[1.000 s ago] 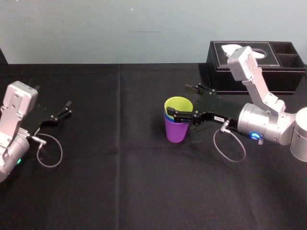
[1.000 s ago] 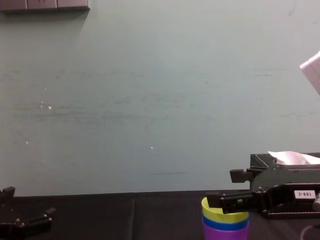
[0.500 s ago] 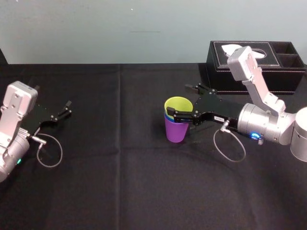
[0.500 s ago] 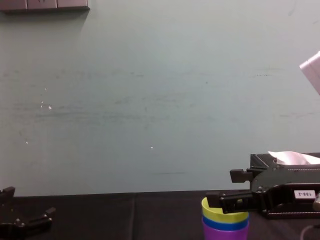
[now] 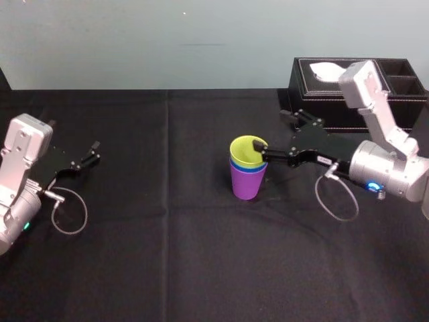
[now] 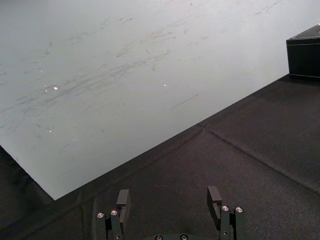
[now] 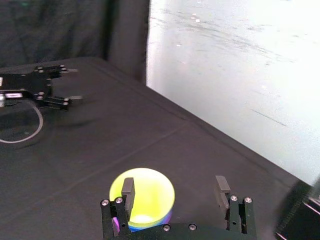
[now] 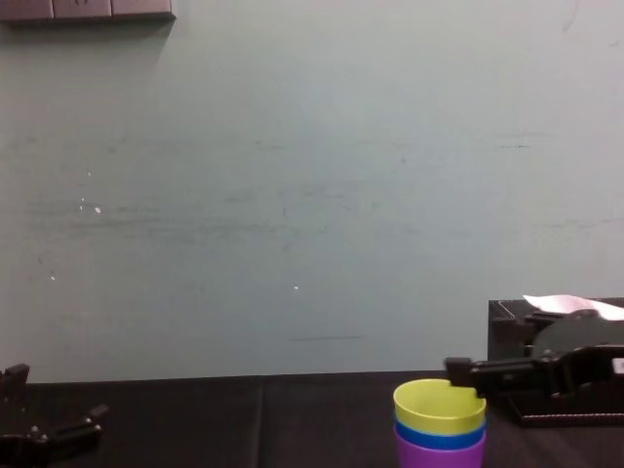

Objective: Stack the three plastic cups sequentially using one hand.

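The three plastic cups stand nested upright in one stack at the table's middle: purple cup (image 5: 247,182) at the bottom, a blue cup (image 5: 248,169) showing as a band, and the yellow-green cup (image 5: 247,151) on top. From the side, that yellow-green cup (image 8: 439,408) rises highest. My right gripper (image 5: 273,131) is open just to the right of the stack and slightly above its rim. One fingertip (image 5: 258,144) hangs over the rim's right edge. Nothing is between the fingers. From the right wrist, the stack (image 7: 145,197) sits under one finger of the right gripper (image 7: 174,187).
A black tissue box (image 5: 315,87) stands at the back right, behind my right arm. My left gripper (image 5: 84,158) rests idle and open at the far left, its cable looped on the black cloth (image 5: 167,255). Its own camera looks past the left gripper (image 6: 168,200) at cloth.
My right gripper, which had straddled the top cup with open fingers, has drawn back to the right off the stack. The cups and left arm have not moved.
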Tool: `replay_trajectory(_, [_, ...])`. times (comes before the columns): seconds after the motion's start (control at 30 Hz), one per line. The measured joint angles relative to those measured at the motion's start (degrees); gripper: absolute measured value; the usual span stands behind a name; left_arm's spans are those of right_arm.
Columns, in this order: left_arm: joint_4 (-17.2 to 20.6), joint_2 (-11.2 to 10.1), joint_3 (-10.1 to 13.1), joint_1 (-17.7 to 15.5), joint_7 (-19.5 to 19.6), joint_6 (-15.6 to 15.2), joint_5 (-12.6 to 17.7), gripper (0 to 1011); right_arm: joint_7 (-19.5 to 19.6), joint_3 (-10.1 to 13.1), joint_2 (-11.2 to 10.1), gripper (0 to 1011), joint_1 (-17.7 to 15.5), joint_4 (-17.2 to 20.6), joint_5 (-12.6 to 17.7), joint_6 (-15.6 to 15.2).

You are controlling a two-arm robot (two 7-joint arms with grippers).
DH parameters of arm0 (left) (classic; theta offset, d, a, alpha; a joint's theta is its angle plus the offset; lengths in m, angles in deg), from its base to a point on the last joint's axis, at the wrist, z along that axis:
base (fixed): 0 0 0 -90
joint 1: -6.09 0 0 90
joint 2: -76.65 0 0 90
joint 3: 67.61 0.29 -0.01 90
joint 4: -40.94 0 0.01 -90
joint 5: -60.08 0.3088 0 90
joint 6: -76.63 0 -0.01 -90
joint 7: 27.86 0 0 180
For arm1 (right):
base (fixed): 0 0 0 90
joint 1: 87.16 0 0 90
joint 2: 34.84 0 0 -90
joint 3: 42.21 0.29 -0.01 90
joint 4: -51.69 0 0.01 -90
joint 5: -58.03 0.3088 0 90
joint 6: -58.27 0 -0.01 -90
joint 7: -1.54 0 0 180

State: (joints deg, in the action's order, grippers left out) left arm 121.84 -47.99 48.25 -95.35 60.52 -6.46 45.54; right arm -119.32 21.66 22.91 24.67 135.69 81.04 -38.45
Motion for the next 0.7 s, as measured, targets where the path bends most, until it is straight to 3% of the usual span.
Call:
replay_trajectory(0.4, [0.0, 0.0, 0.0, 0.0, 0.0, 0.0, 0.0, 1011, 2.7, 5.4, -1.3, 1003, -2.5, -1.5, 1.8, 0.3])
replay_trajectory(0.7, [0.0, 0.0, 0.0, 0.0, 0.0, 0.0, 0.0, 1011, 4.1, 7.2, -1.2, 1003, -3.4, -3.8, 1.4, 0.5])
